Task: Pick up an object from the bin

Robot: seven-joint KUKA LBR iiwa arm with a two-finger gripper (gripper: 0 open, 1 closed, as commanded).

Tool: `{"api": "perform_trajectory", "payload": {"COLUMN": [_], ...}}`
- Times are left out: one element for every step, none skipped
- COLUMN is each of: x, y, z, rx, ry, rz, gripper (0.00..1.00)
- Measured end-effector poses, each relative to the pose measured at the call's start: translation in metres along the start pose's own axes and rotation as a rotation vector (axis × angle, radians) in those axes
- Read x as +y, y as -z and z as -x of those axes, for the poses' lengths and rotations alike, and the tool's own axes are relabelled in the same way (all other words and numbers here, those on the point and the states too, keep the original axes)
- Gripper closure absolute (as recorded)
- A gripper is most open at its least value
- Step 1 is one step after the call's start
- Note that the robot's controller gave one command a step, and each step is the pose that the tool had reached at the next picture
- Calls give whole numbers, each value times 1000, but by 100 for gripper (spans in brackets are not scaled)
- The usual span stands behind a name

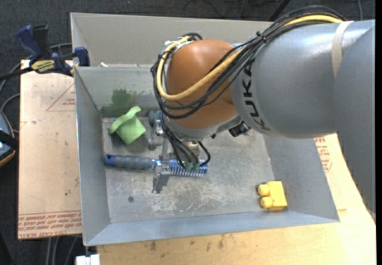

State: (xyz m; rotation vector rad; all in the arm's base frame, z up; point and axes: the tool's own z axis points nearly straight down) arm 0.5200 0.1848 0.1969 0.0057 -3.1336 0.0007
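My gripper [160, 181] hangs below the orange cover, left of the bin's middle. It is directly over a brush [128, 162] with a blue-grey handle lying flat, its blue bristle head [190, 168] pointing right. The gripper's metal tip comes down where the handle meets the head. A light green cup-like piece [129, 126] lies tipped just behind the brush handle, to the gripper's left.
A yellow block [272, 194] sits alone near the front right corner. The arm and its cover hide the back middle of the bin. Bare floor lies along the front between the brush and the yellow block.
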Motion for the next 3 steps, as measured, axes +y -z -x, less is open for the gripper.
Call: {"api": "perform_trajectory", "payload": {"x": [-45,-42,-26], "y": [-100,-95,33], "z": [38,39,35], "rx": [-2,-9,-17], "ry": [55,57,91], "rz": [-2,2,3], "gripper": [0,100,100]}}
